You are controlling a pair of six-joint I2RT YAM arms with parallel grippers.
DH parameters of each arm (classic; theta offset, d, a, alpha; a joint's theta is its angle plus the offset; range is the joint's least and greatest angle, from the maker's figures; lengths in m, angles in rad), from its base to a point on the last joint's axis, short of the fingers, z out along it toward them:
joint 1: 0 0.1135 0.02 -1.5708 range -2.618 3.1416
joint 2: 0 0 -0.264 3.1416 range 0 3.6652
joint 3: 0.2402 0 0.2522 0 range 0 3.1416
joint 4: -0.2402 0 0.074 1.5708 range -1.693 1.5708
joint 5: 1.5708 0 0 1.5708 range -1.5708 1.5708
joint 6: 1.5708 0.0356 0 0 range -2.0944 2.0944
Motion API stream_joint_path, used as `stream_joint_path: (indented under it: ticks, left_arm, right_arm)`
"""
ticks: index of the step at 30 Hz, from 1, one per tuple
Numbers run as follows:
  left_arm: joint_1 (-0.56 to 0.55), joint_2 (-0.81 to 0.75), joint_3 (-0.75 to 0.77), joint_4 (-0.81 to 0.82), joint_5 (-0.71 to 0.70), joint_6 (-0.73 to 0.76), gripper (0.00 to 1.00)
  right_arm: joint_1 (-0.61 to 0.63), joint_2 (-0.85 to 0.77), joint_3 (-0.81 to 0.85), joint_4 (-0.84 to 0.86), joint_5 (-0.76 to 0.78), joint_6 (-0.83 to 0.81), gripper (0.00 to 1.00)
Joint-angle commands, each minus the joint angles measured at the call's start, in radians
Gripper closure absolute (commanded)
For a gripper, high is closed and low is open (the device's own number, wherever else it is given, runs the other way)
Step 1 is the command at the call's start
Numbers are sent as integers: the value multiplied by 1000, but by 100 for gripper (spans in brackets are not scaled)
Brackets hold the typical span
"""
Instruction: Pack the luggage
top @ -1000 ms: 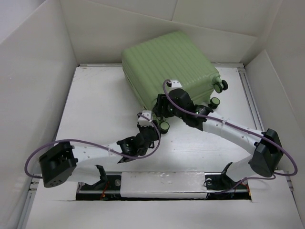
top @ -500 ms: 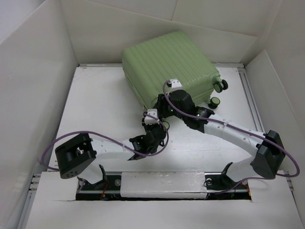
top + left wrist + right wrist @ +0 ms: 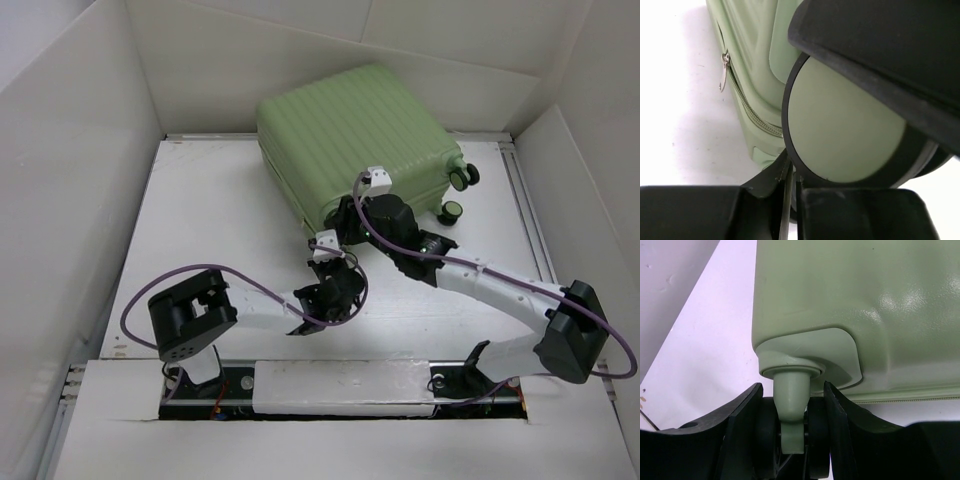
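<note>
**A:** What is hard to read on the left?

**B:** From above, the left arm (image 3: 258,310) folds in over the worktop (image 3: 215,215), and its own wrist covers the left jaws. The wrist view settles it. The left jaws are clenched tip to tip, just beneath a green-faced caster wheel (image 3: 845,130) that fills most of the frame. A black shape cuts across the top right there, and I can't tell what it is.

**A:** And the luggage?

**B:** The luggage (image 3: 350,125) lies closed at the far middle of the worktop, with a zipper pull (image 3: 724,75) on its side seam. If the shell bears a brand, I can't make it out.

**A:** The right side?

**B:** The right arm (image 3: 490,285) hides the shell's near corner. Its wrist view shows the right jaws standing apart on either side of a caster stem (image 3: 790,395). Whether they press on it, I can't tell. Two more casters (image 3: 462,180) stick out in plain sight at the luggage's right corner.
</note>
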Motion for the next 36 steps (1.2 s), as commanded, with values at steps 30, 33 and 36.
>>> stream_joint_path:
  ticks: [30, 33, 36]
  left_arm:
    - [132, -382, -294, 20, 362, 79, 100]
    - [5, -294, -226, 20, 353, 136, 93]
    - [-33, -211, -186, 20, 325, 122, 69]
  right_arm:
    - [47, -208, -177, 43, -89, 13, 100]
    - [47, -168, -136, 43, -123, 13, 100]
    - [59, -154, -116, 43, -133, 13, 100]
